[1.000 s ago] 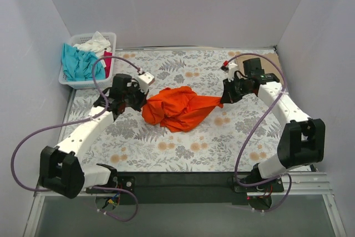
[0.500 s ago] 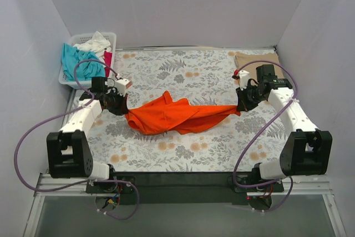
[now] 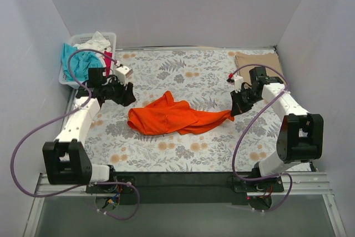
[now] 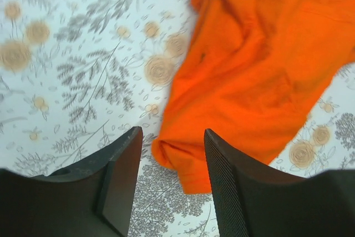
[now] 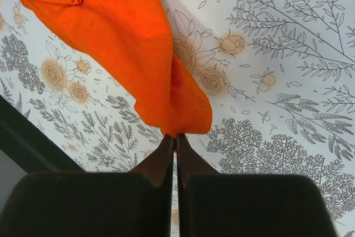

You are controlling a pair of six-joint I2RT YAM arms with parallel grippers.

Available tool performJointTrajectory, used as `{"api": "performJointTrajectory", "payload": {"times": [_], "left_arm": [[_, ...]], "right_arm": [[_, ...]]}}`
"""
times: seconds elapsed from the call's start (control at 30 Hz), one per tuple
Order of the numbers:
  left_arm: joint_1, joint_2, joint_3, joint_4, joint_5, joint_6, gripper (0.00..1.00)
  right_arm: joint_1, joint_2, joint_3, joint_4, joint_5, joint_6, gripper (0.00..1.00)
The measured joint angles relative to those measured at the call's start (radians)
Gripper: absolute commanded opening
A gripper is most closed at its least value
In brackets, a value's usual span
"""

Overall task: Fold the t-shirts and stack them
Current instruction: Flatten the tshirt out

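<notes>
Finding: the orange t-shirt (image 3: 166,119) is bunched, not flat, so I judge the step in hand to be spreading it before any fold.

Claw state: your right claw (image 3: 233,112) is fully closed on the shirt's tapered right end, with only a thin nip of cloth between the jaws in the right wrist view. Your left claw (image 3: 127,94) is about half open, holds nothing and is clear of the cloth.

Position: the shirt lies across the middle of the bench (image 3: 194,76). From the right claw it runs out toward 9 o'clock. From the left claw its crumpled bulk lies near, at about 4 o'clock. In the left wrist view the nearest orange edge sits just ahead of the open jaws, slightly toward 1 o'clock.

Recommendation:
- Bring the left claw down on that near edge and take a single layer at a corner or hem, not a wad.
- Keep the right pinch firm, as so small a bite may slip under tension.
- Draw the two claws apart along the 9-to-3 line until the folds pull out, then lay the cloth down flat.

Other items: the tan t-shirt (image 3: 258,59) lies at the bench's 1 o'clock corner. The basket (image 3: 69,80) holding the teal t-shirt (image 3: 72,62) sits at 10 o'clock, and both are well apart from the work.
</notes>
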Motion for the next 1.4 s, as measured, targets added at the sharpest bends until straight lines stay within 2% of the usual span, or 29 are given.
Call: {"api": "performJointTrajectory", "payload": {"times": [0.07,0.2,0.47,0.63,0.73,0.87,0.97,1.0,1.1,1.23,1.4], "left_arm": [[-0.061,-0.105,-0.037,0.008,-0.011,0.020,0.49],[-0.280,-0.254,-0.132,0.017,-0.066,0.037,0.52],[-0.576,-0.236,-0.282,0.035,-0.251,0.037,0.54],[-0.706,-0.230,-0.340,0.066,-0.365,0.050,0.54],[-0.732,-0.192,-0.341,0.138,-0.450,0.062,0.55],[-0.757,-0.107,-0.341,0.222,-0.529,0.073,0.50],[-0.774,-0.050,-0.359,0.272,-0.565,0.074,0.27],[-0.775,-0.038,-0.367,0.280,-0.578,0.074,0.15],[-0.774,-0.032,-0.378,0.286,-0.610,0.075,0.02],[-0.695,-0.103,-0.362,0.242,-0.595,0.066,0.00],[-0.485,-0.213,-0.290,0.168,-0.512,0.077,0.00]], "right_arm": [[0.002,-0.002,-0.006,0.001,-0.005,0.000,0.01],[0.003,-0.013,-0.028,-0.002,-0.003,0.000,0.01],[0.003,-0.045,-0.046,-0.005,0.005,-0.001,0.01],[0.003,-0.050,-0.047,-0.005,0.004,0.000,0.01],[0.003,-0.050,-0.050,-0.004,0.004,0.000,0.01],[0.003,-0.050,-0.060,-0.005,0.005,0.000,0.01],[0.003,-0.050,-0.061,-0.005,0.005,0.000,0.01],[0.003,-0.050,-0.061,-0.005,0.005,0.000,0.01],[0.003,-0.050,-0.061,-0.005,0.013,-0.001,0.01],[0.003,-0.053,-0.063,-0.005,0.031,-0.006,0.01],[0.003,-0.062,-0.069,-0.005,0.042,-0.016,0.01]]}}
